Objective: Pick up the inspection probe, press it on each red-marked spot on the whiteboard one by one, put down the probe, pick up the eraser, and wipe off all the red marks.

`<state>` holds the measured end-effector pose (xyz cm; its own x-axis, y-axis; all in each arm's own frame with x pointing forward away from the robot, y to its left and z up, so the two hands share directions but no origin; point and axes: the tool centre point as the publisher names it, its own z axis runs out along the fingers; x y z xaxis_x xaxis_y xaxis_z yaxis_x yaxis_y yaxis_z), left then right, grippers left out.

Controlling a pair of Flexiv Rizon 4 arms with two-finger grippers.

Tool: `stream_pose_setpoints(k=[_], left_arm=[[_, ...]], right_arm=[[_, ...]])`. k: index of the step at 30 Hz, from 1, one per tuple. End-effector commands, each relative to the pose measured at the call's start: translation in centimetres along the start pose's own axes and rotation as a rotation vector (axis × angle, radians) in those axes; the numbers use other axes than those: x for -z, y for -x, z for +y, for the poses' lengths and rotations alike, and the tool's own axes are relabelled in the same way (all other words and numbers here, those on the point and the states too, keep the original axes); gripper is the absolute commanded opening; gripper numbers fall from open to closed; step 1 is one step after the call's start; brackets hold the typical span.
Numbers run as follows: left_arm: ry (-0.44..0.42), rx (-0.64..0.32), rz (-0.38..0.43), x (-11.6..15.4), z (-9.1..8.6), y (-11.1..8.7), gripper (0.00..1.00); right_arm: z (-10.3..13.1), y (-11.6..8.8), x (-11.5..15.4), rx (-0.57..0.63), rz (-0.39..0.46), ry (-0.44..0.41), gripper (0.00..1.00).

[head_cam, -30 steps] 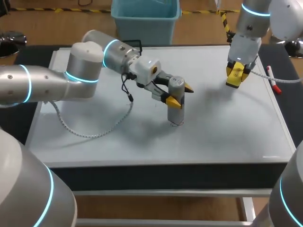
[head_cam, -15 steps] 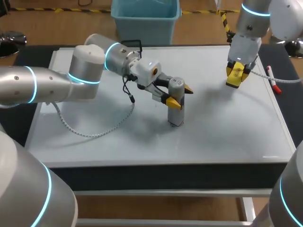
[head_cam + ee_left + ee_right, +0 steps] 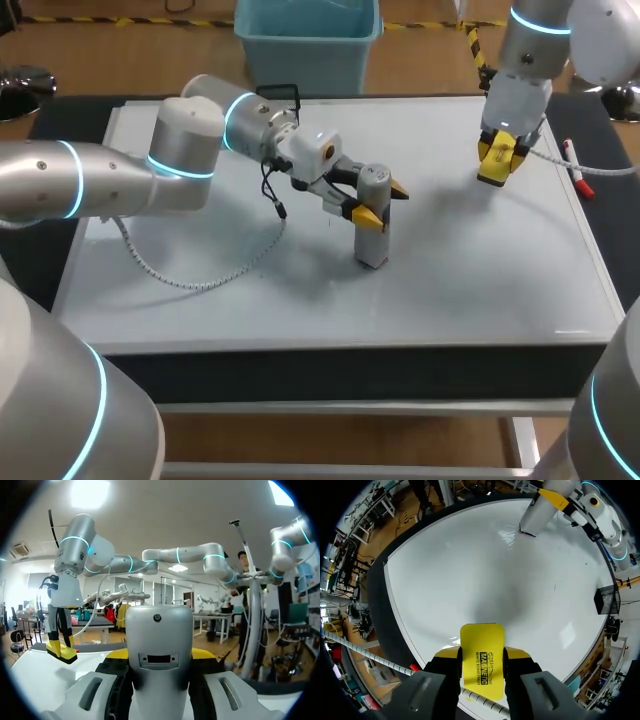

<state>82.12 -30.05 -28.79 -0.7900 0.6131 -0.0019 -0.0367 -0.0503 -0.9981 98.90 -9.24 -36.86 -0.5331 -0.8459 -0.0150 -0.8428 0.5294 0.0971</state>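
The grey cylindrical probe (image 3: 372, 222) stands upright, its base on the whiteboard (image 3: 470, 270) near the middle. My left gripper (image 3: 380, 201) is shut on its upper part, a yellow tip on each side. In the left wrist view the probe (image 3: 158, 645) fills the gap between the fingers of the left gripper (image 3: 159, 656). My right gripper (image 3: 497, 163) hangs over the board's far right part, shut on the yellow eraser (image 3: 495, 172). The right wrist view shows the eraser (image 3: 481, 664) clamped in the right gripper (image 3: 481, 656), with the probe (image 3: 538, 514) far ahead. No red mark shows around the probe's base.
A red marker pen (image 3: 577, 172) lies at the board's right edge. A blue bin (image 3: 308, 40) stands behind the board, and a small black holder (image 3: 284, 95) sits at its far edge. My left arm's white cable (image 3: 190, 280) loops over the board's left part.
The left arm has shifted slightly and set the probe down onto the small red mark seen at its base before; the mark is now covered. The right arm has not moved.
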Motion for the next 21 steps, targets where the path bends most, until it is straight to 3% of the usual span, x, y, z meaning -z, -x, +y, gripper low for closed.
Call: stream_pose_setpoints(k=[1, 21], left_arm=[[-0.002, 0.001, 0.006, 0.13, 0.2, 0.26, 0.0], [-0.002, -0.002, 0.003, 0.2, 0.21, 0.07, 0.0]], right_arm=[[-0.07, -0.01, 0.04, 0.002, 0.003, -0.002, 0.0], [-0.07, -0.01, 0.04, 0.002, 0.003, -0.002, 0.0]])
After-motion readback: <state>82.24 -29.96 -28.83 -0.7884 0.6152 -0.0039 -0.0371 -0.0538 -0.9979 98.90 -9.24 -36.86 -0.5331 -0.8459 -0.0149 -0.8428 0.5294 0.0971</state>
